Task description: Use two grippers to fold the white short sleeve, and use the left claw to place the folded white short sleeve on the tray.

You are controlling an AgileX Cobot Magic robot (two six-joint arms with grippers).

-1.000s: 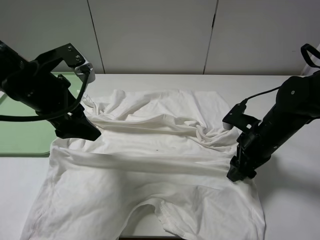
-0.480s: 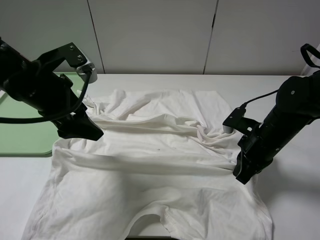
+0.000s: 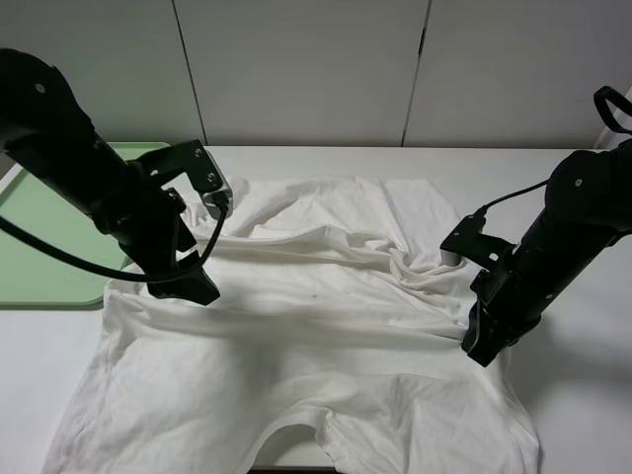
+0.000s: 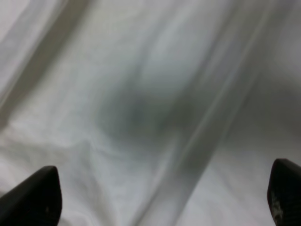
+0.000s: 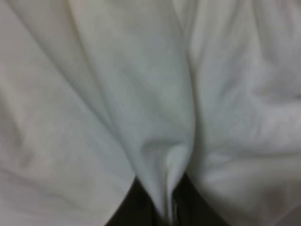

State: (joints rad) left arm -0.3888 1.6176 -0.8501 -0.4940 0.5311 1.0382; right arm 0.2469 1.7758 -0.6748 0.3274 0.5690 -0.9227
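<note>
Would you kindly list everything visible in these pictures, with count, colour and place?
T-shirt: one, white, spread out and wrinkled across the middle of the table.
tray: one, pale green, at the left of the table, partly hidden by the left arm.
table: one, white, under everything.
wall: pale panels, behind the table.
left gripper: one, black, open, over the left side of the T-shirt.
right gripper: one, black, shut on a fold at the T-shirt's right edge.
</note>
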